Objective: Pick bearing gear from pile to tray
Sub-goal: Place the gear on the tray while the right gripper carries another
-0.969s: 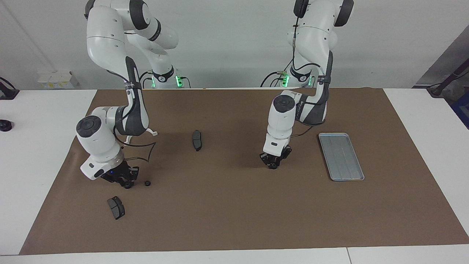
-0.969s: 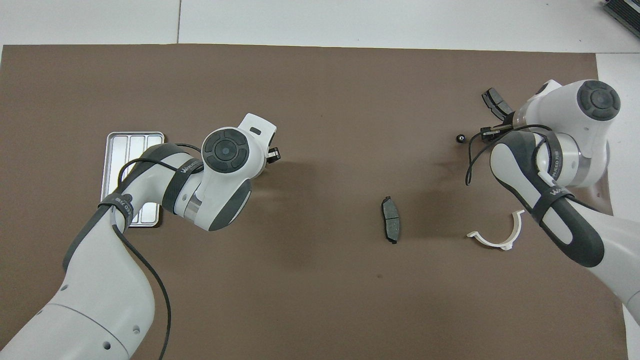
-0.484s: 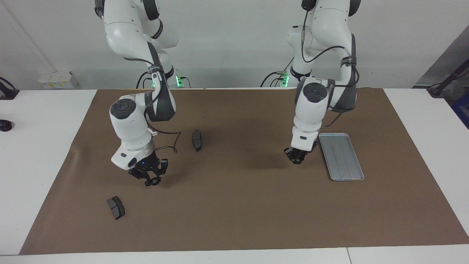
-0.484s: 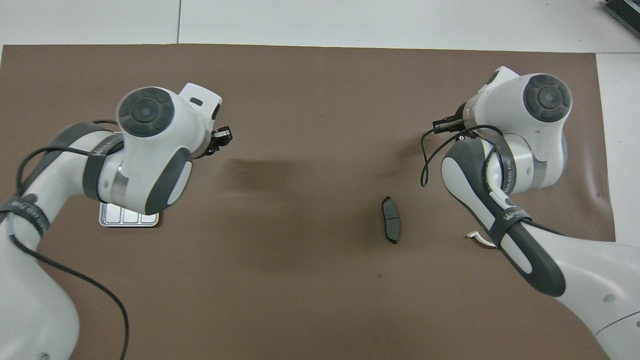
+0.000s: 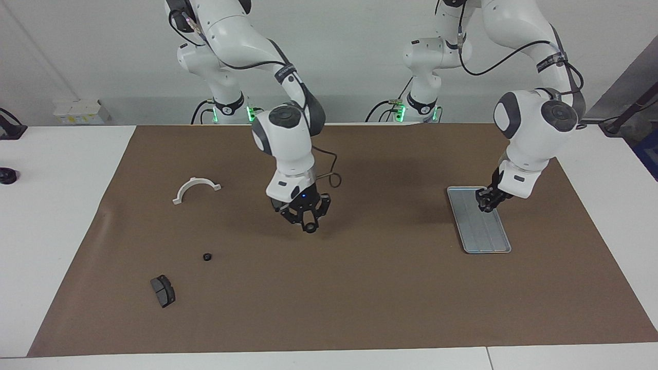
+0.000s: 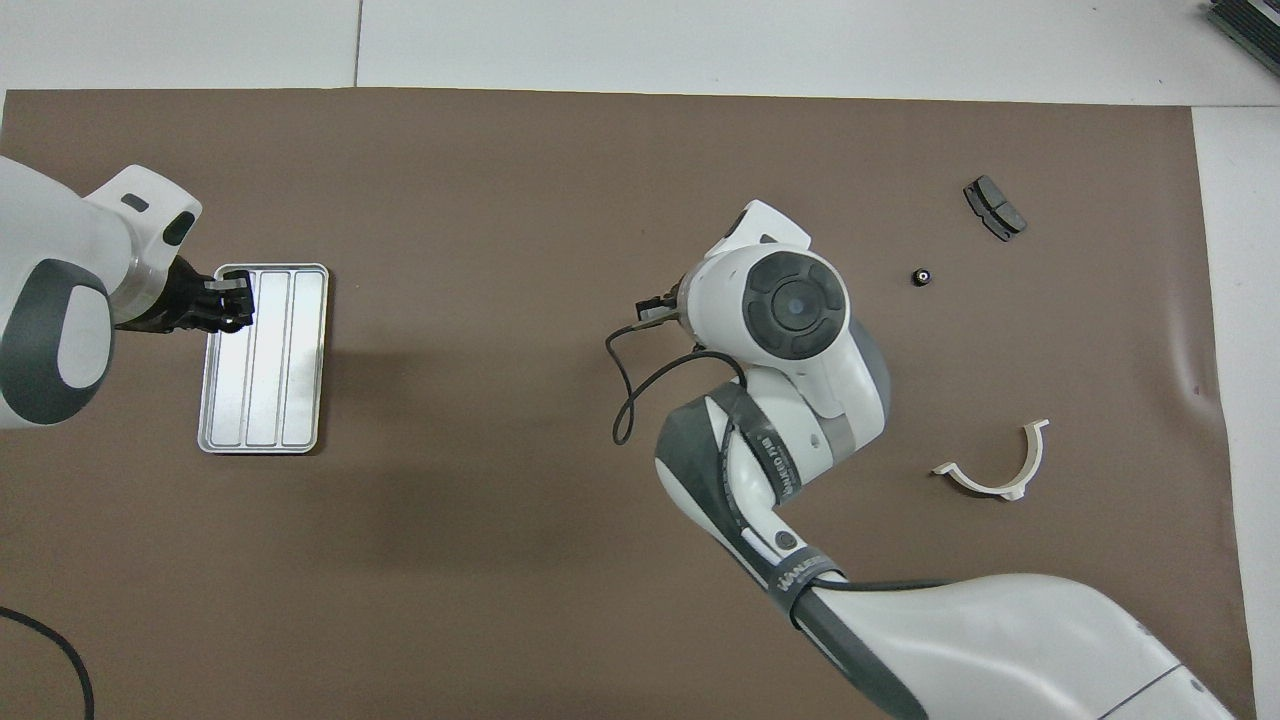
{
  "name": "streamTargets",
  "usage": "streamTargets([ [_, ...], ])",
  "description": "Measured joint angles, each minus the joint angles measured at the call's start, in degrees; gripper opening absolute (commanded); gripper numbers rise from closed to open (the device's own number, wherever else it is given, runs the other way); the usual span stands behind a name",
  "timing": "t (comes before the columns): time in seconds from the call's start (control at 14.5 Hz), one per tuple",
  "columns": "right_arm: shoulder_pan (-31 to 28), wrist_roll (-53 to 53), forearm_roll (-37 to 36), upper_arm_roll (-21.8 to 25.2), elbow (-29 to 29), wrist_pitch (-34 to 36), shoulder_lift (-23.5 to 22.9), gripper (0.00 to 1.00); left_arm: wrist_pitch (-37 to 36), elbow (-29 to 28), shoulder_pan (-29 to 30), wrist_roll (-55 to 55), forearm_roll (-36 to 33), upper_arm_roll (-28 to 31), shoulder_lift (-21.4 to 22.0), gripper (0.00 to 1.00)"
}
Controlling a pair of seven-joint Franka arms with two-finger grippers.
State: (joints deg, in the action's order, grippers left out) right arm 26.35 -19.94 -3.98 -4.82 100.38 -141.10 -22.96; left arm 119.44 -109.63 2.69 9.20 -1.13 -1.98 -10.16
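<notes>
One small black bearing gear (image 5: 206, 257) (image 6: 921, 277) lies alone on the brown mat toward the right arm's end. My right gripper (image 5: 309, 226) hangs over the middle of the mat, shut on another black bearing gear that shows at its fingertips. In the overhead view the arm's own wrist covers that gripper. The silver ridged tray (image 5: 486, 231) (image 6: 290, 400) lies toward the left arm's end. My left gripper (image 5: 486, 205) (image 6: 232, 308) hovers over the tray's end farther from the robots, fingertips close around a small dark piece.
A dark grey curved pad (image 5: 163, 291) (image 6: 994, 208) lies farther from the robots than the loose gear. A white half-ring bracket (image 5: 196, 188) (image 6: 995, 470) lies nearer to the robots than that gear. White table borders the mat.
The right gripper rose from beside the loose gear and swung to over the mat's middle, carrying a gear. The left gripper travelled from the mat to over the tray.
</notes>
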Motion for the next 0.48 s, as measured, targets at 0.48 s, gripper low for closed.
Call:
streamTargets([
  [0.48,9.6,-10.9,-0.1,0.1,-6.2,-6.7,-9.1,0.22,12.9,-18.0,2.0,-2.7,0.4,-1.1,5.3,0.30],
])
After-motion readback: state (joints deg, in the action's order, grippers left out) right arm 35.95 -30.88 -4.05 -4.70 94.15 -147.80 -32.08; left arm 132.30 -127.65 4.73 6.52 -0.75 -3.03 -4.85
